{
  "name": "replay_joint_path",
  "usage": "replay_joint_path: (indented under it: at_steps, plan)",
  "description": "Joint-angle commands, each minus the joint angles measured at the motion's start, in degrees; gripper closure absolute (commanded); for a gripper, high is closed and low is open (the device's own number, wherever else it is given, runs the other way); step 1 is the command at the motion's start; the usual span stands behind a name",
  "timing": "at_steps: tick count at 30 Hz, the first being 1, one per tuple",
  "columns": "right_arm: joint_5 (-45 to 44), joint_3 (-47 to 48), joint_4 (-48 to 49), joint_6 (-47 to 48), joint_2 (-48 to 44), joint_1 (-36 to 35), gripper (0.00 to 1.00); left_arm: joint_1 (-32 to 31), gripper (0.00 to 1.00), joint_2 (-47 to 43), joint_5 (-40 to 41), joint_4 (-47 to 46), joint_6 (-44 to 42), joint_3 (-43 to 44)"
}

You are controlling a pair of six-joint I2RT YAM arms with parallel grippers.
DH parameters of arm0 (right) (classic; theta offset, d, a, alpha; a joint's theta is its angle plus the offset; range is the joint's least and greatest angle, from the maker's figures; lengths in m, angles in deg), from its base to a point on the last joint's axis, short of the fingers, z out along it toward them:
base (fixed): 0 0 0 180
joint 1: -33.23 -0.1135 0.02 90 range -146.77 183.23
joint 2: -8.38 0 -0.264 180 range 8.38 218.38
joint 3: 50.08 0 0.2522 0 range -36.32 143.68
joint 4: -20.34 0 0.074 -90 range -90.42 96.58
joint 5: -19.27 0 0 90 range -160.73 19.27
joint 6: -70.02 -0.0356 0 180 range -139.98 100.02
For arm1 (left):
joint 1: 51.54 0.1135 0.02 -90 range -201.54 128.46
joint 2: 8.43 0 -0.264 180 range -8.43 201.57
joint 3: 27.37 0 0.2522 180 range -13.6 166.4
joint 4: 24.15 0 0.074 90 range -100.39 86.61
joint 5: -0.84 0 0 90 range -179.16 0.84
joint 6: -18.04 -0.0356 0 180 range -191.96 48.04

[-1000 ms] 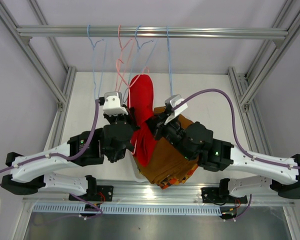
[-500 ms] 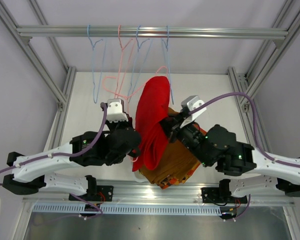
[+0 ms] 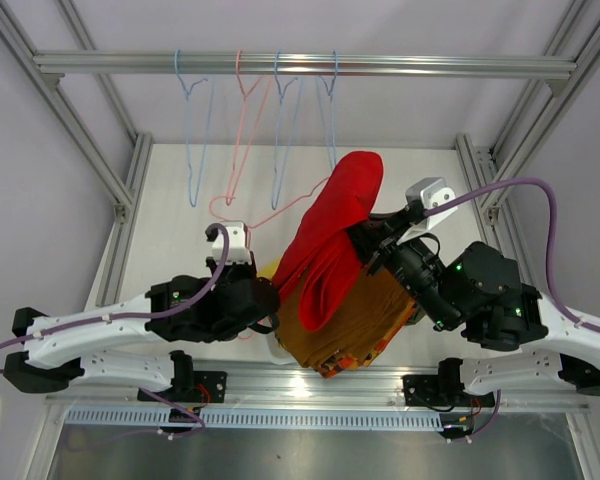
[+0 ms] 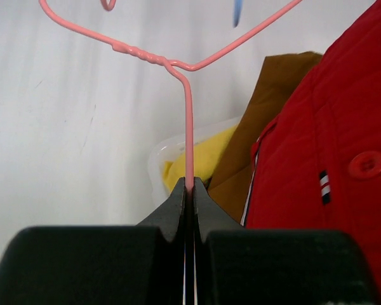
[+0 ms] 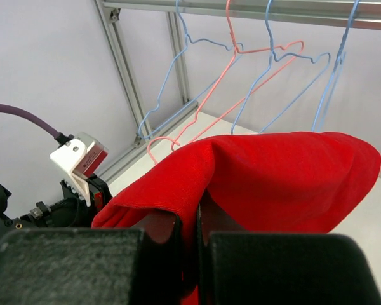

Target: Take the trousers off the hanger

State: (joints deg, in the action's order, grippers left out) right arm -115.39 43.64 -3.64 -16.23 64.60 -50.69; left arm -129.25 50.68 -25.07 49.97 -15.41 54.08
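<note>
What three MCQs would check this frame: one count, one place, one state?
1. The blue hangers on the rail number: A two; B three; C five.
2. The brown trousers lie: A beneath the red trousers; B on the rail; C on a blue hanger.
3. The left tool at the pink hanger is: A open around it; B clear of it; C shut on its wire.
Key: 1 B, three blue hooks sit on the rail; 2 A, brown cloth shows under the lifted red pair; 3 C, its jaws meet on the pink wire.
</note>
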Motion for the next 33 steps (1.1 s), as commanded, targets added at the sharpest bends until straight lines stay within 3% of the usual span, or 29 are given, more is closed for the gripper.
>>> replay_joint_path:
  at_steps: [1,7,12,18,26,33]
  plan:
    - [-1.12,5.2,6.26,2.05,-1.47,-0.28,1.0,0.28,1.0,-0.66,1.03,4.41,2.42,-1.41]
    - [-1.74,8.8,6.61,4.07,0.02,-0.28,1.0,0.28,1.0,-6.37,-1.08,-3.22,-2.58,-10.1]
    - [-2.97,9.33,9.25,4.87,0.11,-0.28,1.0,-0.86,0.99,-12.08,-0.82,-15.43,-10.74,-18.1]
    - [-2.53,11.7,9.43,4.86,1.95,-0.37,1.0,-1.04,0.99,-10.95,-0.9,-23.09,-16.13,-23.12]
    - [-2.36,12.85,6.18,3.46,4.33,-0.28,1.0,-0.95,0.99,-11.82,0.94,-8.09,-1.81,-21.81]
    - [-1.3,11.0,6.7,1.35,6.08,-0.28,1.0,1.33,0.99,-15.61,2.52,15.82,17.76,-14.08]
